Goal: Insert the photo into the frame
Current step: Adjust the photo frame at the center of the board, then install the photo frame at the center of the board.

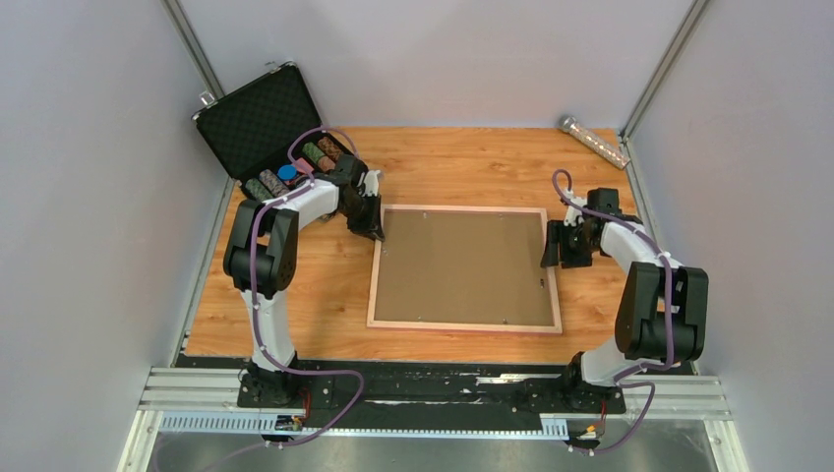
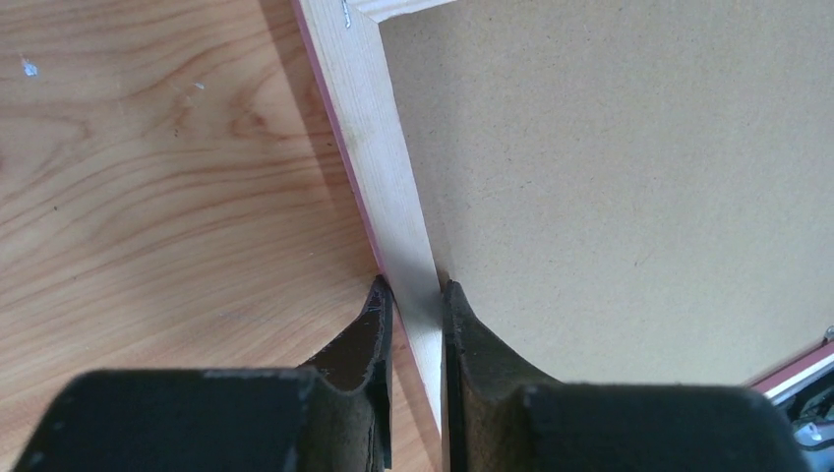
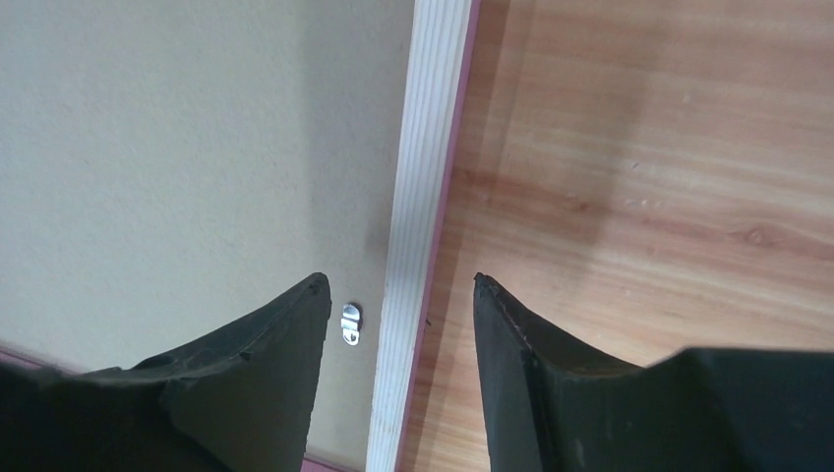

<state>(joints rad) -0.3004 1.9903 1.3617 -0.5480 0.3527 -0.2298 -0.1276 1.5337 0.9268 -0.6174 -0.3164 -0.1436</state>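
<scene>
The frame (image 1: 464, 325) lies face down in the middle of the table, light wood rails up, a thin pink edge showing. A plain brown backing board (image 1: 462, 265) fills it. The photo is not visible. My left gripper (image 1: 372, 228) is at the frame's far left corner. In the left wrist view that gripper (image 2: 415, 295) is shut on the left rail (image 2: 379, 147), one finger on each side. My right gripper (image 1: 551, 246) is at the right rail. Seen from the right wrist, it (image 3: 401, 283) stands open astride the rail (image 3: 428, 147), touching nothing.
An open black foam-lined case (image 1: 258, 118) holding several small rolls stands at the back left, just behind the left arm. A shiny tube (image 1: 593, 141) lies at the back right corner. A small metal tab (image 3: 351, 324) sits on the backing board (image 3: 177, 128) beside the rail.
</scene>
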